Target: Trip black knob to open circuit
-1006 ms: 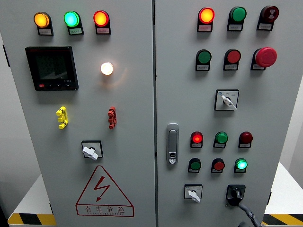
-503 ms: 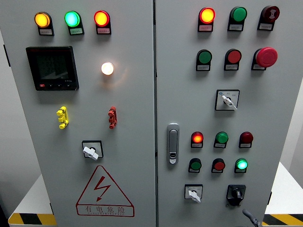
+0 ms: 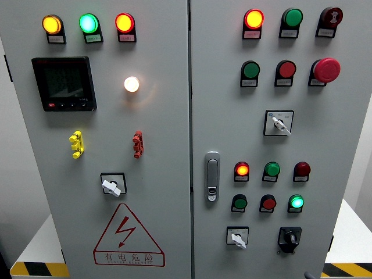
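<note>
The black knob (image 3: pixel 289 237) sits on a black square plate at the lower right of the right cabinet door (image 3: pixel 221 116), its pointer roughly upright. Nothing touches it. Only a small dark tip of my right hand (image 3: pixel 308 275) shows at the bottom edge, below and slightly right of the knob. My left hand is out of view.
White selector switches (image 3: pixel 237 237) (image 3: pixel 279 123) (image 3: pixel 111 186) and lit indicator lamps (image 3: pixel 242 170) (image 3: pixel 297 201) surround the knob. A red emergency button (image 3: pixel 326 70) is at the upper right, a chrome door handle (image 3: pixel 212 176) at the centre, and a meter display (image 3: pixel 64 83) on the left door.
My right hand has dropped away from just under the black knob and is almost out of the picture. The knob and the lamps look unchanged.
</note>
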Action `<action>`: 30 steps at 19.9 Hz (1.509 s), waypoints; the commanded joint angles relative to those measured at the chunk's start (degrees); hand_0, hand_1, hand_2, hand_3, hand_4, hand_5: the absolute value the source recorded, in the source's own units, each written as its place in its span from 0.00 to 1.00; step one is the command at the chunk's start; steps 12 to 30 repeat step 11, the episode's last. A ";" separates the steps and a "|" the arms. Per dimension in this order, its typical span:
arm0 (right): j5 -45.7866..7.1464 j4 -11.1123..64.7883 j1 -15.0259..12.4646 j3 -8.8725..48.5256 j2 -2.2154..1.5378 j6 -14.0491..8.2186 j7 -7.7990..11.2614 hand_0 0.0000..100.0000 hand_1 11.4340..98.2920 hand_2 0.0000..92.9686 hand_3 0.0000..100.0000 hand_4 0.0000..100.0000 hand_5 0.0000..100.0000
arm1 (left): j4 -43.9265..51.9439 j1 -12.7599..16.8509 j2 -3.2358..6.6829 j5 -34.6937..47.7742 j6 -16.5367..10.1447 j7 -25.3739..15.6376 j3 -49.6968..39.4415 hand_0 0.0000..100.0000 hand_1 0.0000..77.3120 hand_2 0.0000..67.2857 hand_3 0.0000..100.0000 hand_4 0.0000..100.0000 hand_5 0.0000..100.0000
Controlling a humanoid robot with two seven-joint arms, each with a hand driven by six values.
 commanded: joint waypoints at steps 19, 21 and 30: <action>-0.81 2.09 -1.75 0.15 0.04 0.01 0.00 1.00 0.34 0.02 0.14 0.10 0.24 | 0.00 -0.09 0.04 0.00 0.00 0.01 0.00 0.00 0.00 0.29 0.26 0.10 0.09; -0.81 2.09 -1.75 0.15 0.04 0.01 0.00 1.00 0.34 0.02 0.14 0.10 0.24 | 0.00 -0.09 0.04 0.00 0.00 0.01 0.00 0.00 0.00 0.29 0.26 0.10 0.09; -0.81 2.09 -1.75 0.15 0.04 0.01 0.00 1.00 0.34 0.02 0.14 0.10 0.24 | 0.00 -0.09 0.04 0.00 0.00 0.01 0.00 0.00 0.00 0.29 0.26 0.10 0.09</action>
